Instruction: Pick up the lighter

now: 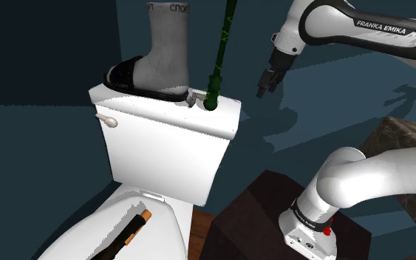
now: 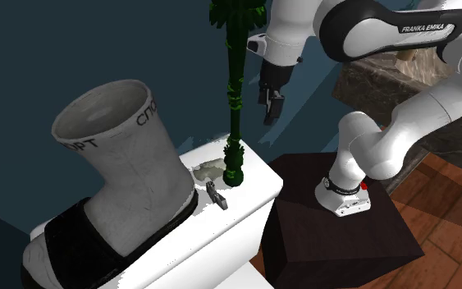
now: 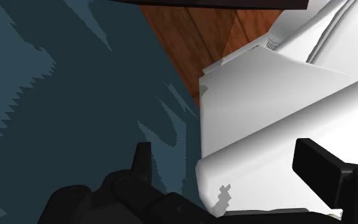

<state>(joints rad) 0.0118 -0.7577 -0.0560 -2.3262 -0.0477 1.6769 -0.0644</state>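
Lying on white tank [image 2: 258, 182], small grey lighter [image 2: 217, 195]

A small grey lighter [image 2: 217, 195] lies flat on the white toilet tank lid [image 2: 256, 179], close to its edge, between the sandalled grey sock [image 2: 126, 185] and the green stalk's base [image 2: 234, 168].

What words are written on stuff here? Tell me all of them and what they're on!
"FRANKA EMIKA": on the dark band of the robot arm.
"СПОР": round the top of the grey sock in the black sandal; the letters after these are cut off or turned away.
Small print on the dark ring at the arm's foot: too small to read.
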